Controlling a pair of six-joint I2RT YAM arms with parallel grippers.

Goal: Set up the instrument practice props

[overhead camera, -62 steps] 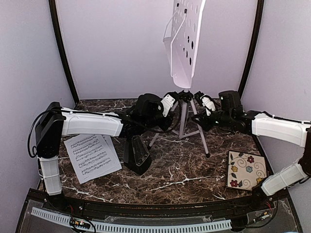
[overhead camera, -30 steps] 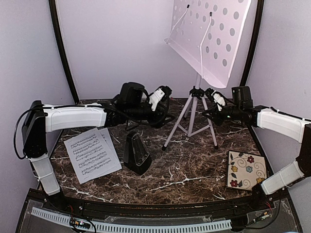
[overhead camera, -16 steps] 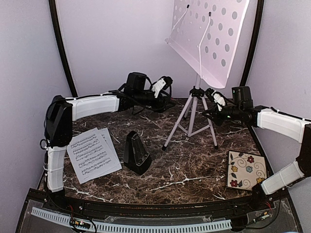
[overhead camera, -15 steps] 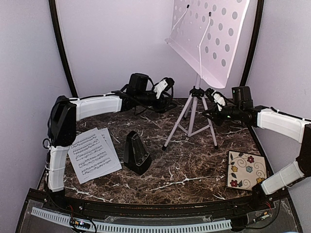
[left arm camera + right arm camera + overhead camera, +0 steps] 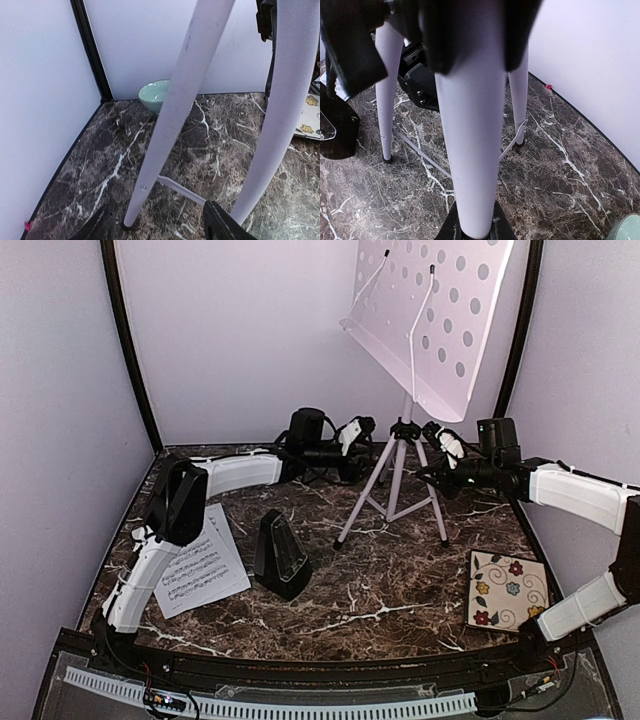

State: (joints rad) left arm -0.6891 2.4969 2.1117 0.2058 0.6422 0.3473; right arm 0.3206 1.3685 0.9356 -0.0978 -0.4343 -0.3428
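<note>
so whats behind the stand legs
A pale green bowl, seen beyond a stand leg in the left wrist view. That leg covers its right edge. The top view does not show it.

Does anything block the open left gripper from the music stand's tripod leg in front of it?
Nothing visible does. The left gripper faces the white music stand's silver tripod leg directly; the small pale green bowl sits beyond it, by the wall.

Top cam: we look down from above/behind the arm bases, facing the music stand point(image 5: 404, 430), whole table in frame. L wrist cam: low, just left of stand, facing rightward through its legs point(image 5: 172, 110). R wrist cam: low, right of stand, v. close, one leg fills ctr. All 3 share the legs.
</note>
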